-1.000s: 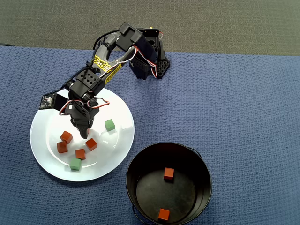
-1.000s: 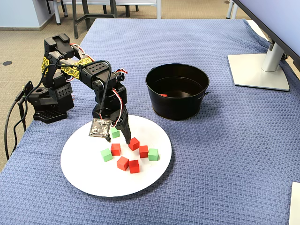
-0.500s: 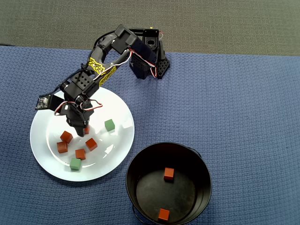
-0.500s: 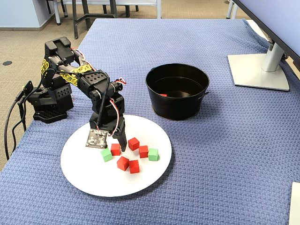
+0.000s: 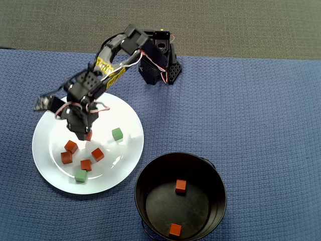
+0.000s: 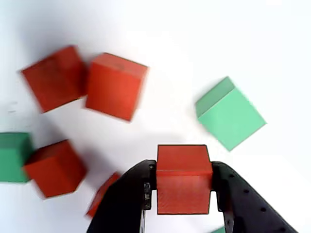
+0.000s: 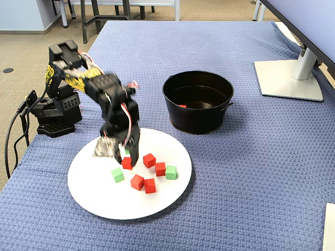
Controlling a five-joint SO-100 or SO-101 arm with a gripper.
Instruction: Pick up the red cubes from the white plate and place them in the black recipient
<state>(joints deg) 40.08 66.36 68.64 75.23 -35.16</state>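
Observation:
My gripper (image 5: 85, 135) is shut on a red cube (image 5: 89, 134) low over the white plate (image 5: 47, 153). In the wrist view the cube (image 6: 183, 177) fills the space between the two black jaws. Several more red cubes lie on the plate, among them one (image 5: 70, 146) just below the gripper and one (image 5: 98, 154) to its right. In the fixed view the gripper (image 7: 129, 158) stands near the plate's (image 7: 104, 204) left middle with the held cube (image 7: 126, 162) at its tip. The black recipient (image 5: 141, 197) holds two red cubes (image 5: 180, 186), (image 5: 175, 230).
Green cubes (image 5: 117, 133), (image 5: 81, 175) share the plate; one (image 6: 230, 113) lies just ahead of the jaws. The arm's base (image 5: 158, 63) stands at the cloth's far edge. A monitor foot (image 7: 289, 78) stands right of the pot (image 7: 196, 123).
The gripper has moved slightly left over the plate in the overhead view and closed on a red cube. The arm is blurred with motion now.

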